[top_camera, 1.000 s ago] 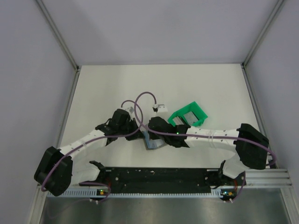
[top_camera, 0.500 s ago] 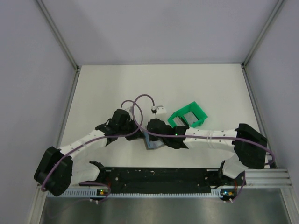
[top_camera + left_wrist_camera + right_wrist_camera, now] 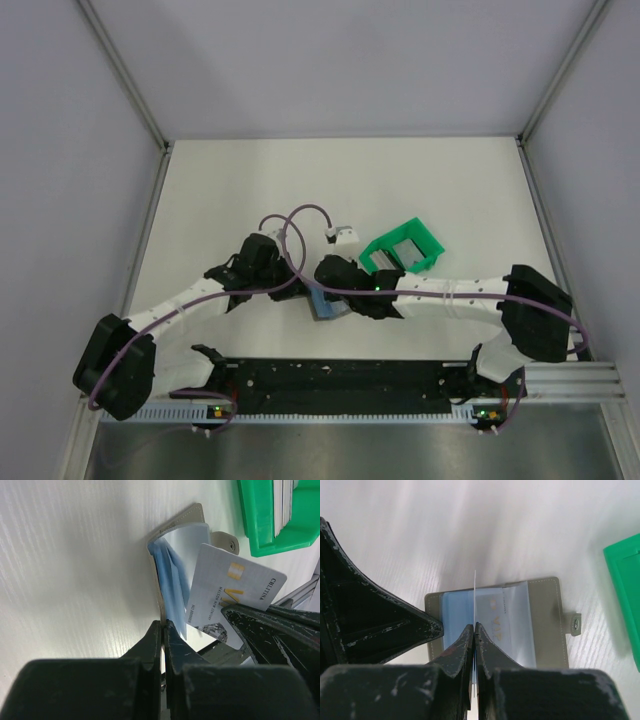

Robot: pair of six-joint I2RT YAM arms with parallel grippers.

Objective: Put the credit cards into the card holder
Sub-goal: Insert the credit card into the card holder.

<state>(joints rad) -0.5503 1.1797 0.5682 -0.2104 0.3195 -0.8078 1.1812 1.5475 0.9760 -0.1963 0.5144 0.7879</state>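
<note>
Mid-insertion: the right gripper [image 3: 474,626] clamps a credit card [image 3: 232,592] edge-on just above the open card holder [image 3: 547,622], whose sleeve the left gripper [image 3: 162,626] pinches; next the card likely must align with a pocket beneath its tips and slide in.

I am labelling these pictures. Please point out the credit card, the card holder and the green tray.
credit card [image 3: 235,587], left wrist view, printed face.
card holder [image 3: 547,622], right wrist view, grey cover.
green tray [image 3: 257,517], left wrist view, side wall.

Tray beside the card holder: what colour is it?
The tray is bright green; the top external view shows it best.
</note>
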